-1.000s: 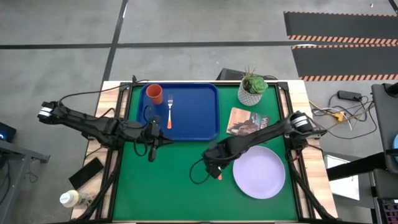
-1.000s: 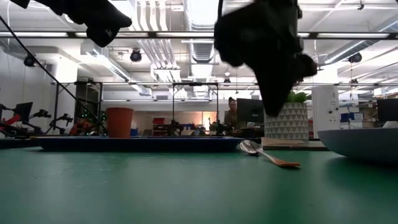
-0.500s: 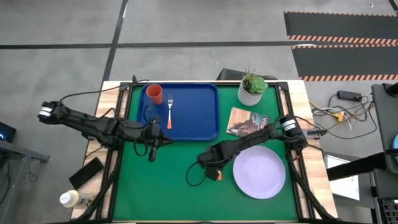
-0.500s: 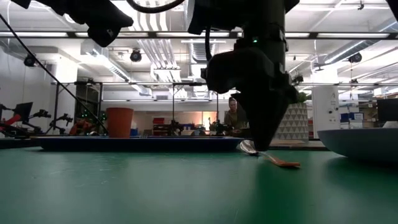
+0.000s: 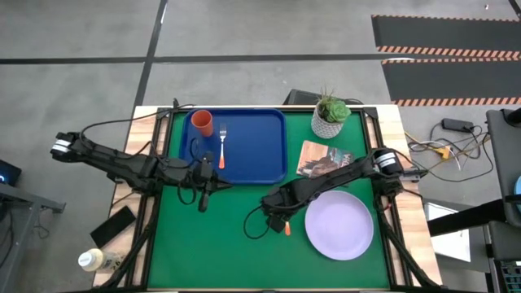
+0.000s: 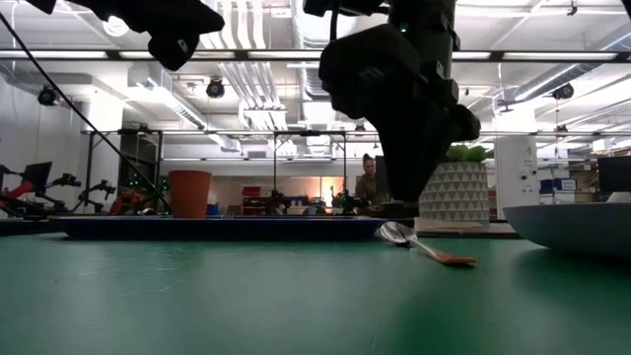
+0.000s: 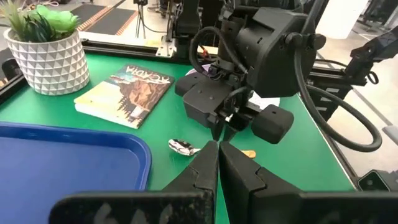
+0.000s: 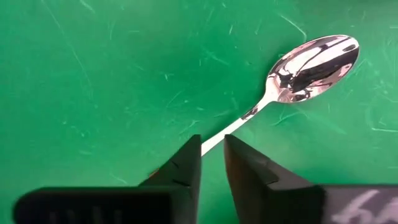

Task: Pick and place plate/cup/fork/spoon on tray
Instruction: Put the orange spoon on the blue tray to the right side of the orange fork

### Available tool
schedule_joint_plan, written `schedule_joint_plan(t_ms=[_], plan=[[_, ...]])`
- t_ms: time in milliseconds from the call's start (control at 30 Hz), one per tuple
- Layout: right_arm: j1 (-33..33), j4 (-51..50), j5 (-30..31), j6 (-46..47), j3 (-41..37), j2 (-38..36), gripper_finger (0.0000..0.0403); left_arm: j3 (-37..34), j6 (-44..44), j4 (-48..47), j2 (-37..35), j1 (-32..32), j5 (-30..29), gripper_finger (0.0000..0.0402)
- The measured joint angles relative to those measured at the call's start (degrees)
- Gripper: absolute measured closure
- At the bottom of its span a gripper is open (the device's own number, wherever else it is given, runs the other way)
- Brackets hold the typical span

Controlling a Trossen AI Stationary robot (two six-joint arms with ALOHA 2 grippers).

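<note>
The spoon (image 8: 298,68) lies flat on the green mat, silver bowl up. It also shows in the low view (image 6: 424,247), left of the lavender plate (image 5: 339,225). My right gripper (image 8: 212,146) hovers just above the spoon's stem, fingers a narrow gap apart, and the orange handle is mostly hidden behind them. The blue tray (image 5: 260,163) at the far left carries the orange-red cup (image 5: 203,123) and the fork (image 5: 221,146). My left gripper (image 5: 204,202) is shut and empty near the tray's near edge.
A white patterned plant pot (image 5: 330,118) and a book (image 5: 323,159) sit at the far right of the mat. A phone (image 5: 114,226) and a bottle (image 5: 94,260) lie off the mat's left edge. A person shows in the room behind (image 6: 370,182).
My right gripper has dipped down to the spoon and come up a little again. The spoon has stayed where it was on the mat. My left gripper has shifted slightly toward the table's right.
</note>
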Motion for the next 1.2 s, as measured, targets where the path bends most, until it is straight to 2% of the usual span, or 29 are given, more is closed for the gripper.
schedule_joint_plan(t_ms=[200, 367, 500, 667, 867, 1033, 1200], plan=[[0.3, 0.2, 0.4, 2.1, 0.0, 0.0, 0.0267, 0.0, 0.0, -0.1, 0.0, 0.0, 0.0, 0.0402], [0.2, 2.1, 0.5, 3.3, 0.0, 0.0, 0.0244, 0.0, 0.0, -0.1, -0.1, 0.0, 0.1, 0.0402], [1.0, 2.3, 0.5, 10.0, 0.0, 0.0, 0.0241, 0.0, 0.0, -0.1, -0.3, 0.0, 0.1, 0.0402], [2.3, 2.2, 1.5, 13.2, -0.8, 0.2, 0.0241, 0.0, 0.0, -0.5, -0.3, 0.0, 0.1, 0.0402], [2.2, 2.6, 8.2, 15.3, -3.1, 0.3, 0.0243, 0.0, 0.0, -0.6, -0.3, 0.0, 0.4, 0.0402], [2.0, 3.4, 8.5, 16.2, -6.8, 0.3, 0.0257, 0.0, 0.0, -0.5, -0.3, 0.0, 0.3, 0.0402], [2.2, 9.1, 8.7, 16.7, -10.0, 0.3, 0.0272, 0.0, 0.0, -0.5, -0.3, 0.0, 0.3, 0.0402]])
